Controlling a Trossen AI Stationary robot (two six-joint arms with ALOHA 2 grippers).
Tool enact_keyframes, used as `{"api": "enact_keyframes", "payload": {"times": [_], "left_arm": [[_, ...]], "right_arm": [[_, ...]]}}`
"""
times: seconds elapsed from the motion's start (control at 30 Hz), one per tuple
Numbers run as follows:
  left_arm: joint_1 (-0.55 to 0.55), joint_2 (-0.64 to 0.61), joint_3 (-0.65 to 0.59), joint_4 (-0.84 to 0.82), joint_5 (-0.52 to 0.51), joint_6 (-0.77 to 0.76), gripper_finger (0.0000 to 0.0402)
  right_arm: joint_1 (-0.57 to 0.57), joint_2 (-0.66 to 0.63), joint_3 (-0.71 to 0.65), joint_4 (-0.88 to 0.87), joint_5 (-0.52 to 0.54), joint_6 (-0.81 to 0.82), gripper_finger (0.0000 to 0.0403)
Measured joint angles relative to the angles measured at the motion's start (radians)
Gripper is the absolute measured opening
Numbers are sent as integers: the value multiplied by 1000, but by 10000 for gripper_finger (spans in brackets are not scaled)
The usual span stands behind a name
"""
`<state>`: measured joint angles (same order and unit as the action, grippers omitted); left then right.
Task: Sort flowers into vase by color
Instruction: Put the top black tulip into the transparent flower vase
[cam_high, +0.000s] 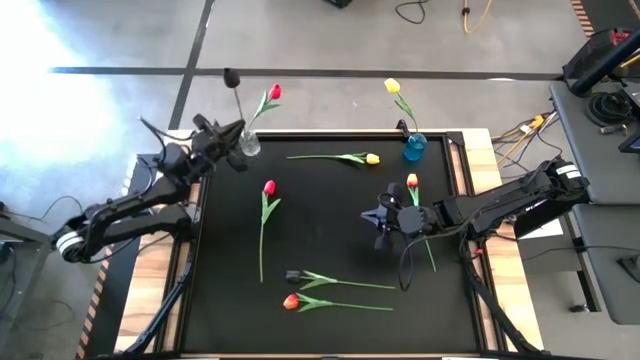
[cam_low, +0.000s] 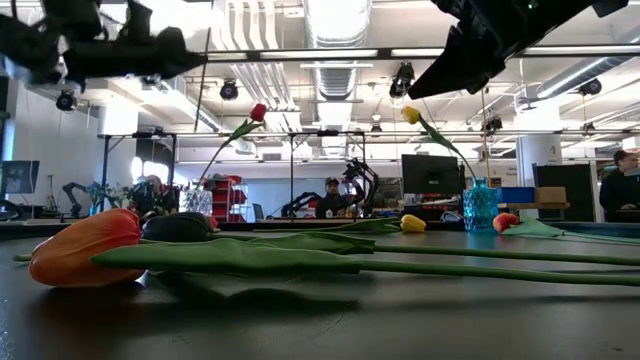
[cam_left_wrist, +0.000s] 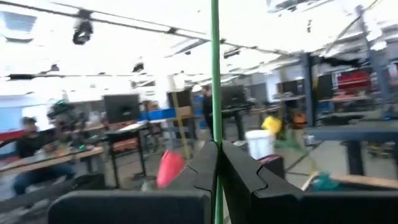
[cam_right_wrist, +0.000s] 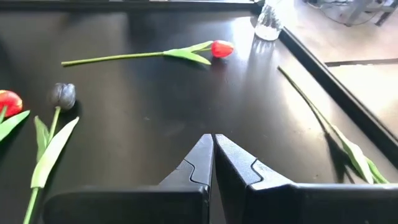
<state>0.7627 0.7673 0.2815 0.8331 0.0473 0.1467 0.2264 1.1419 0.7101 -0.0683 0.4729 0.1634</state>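
A near-black tulip (cam_high: 231, 76) stands upright above the clear vase (cam_high: 249, 146) at the mat's far left. My left gripper (cam_high: 230, 133) is shut on its green stem (cam_left_wrist: 215, 74). A red tulip (cam_high: 274, 92) leans in that vase by its stem. A yellow tulip (cam_high: 392, 87) stands in the blue vase (cam_high: 415, 148). Lying flat on the mat are a yellow tulip (cam_high: 372, 158), a red one (cam_high: 269, 187), an orange one (cam_high: 412, 181), a dark one (cam_high: 293, 275) and an orange-red one (cam_high: 290, 301). My right gripper (cam_high: 380, 217) hovers shut over the mat's right half, holding nothing. My left gripper pinches the dark tulip's thin stem (cam_left_wrist: 215, 127) between its two fingers (cam_left_wrist: 239, 168). They come from the table's left, slanting a little upward, and lie across the stem. The stem runs upright with the head above. The gripper hides its lower end, so whether it is in the vase does not show.
The black mat (cam_high: 330, 235) has a raised rim (cam_high: 468, 190) and wooden table edges (cam_high: 495, 170) beside it. Bare mat lies between the red tulip (cam_right_wrist: 222, 48) and my right gripper (cam_right_wrist: 213, 144). Cables hang under the right arm (cam_high: 407, 265).
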Motion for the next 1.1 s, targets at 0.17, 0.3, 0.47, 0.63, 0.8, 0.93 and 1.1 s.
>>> {"api": "enact_keyframes", "payload": {"times": [0.17, 0.3, 0.47, 0.63, 0.8, 0.93, 1.1], "left_arm": [[71, 55, -51, 61, -13, -26, 0], [134, 126, -52, 108, -1, -33, 0], [200, 236, -51, 230, 49, -36, 0], [250, 373, -51, 405, 58, -35, 0], [295, 535, -51, 590, 79, -55, 0], [318, 663, -51, 740, 107, -86, 0], [333, 758, -28, 729, 124, -104, 0]], "right_arm": [[-11, 0, 0, 17, 2, -7, 9], [-11, 0, 0, 32, 2, -25, 9], [-11, 0, 0, 34, 2, -26, 9], [-11, 0, 0, 34, 1, -32, 9], [-11, 0, 0, 34, 1, -38, 9], [-11, 0, 0, 34, 1, -38, 9], [-11, 0, 0, 37, 1, -38, 9]]}}
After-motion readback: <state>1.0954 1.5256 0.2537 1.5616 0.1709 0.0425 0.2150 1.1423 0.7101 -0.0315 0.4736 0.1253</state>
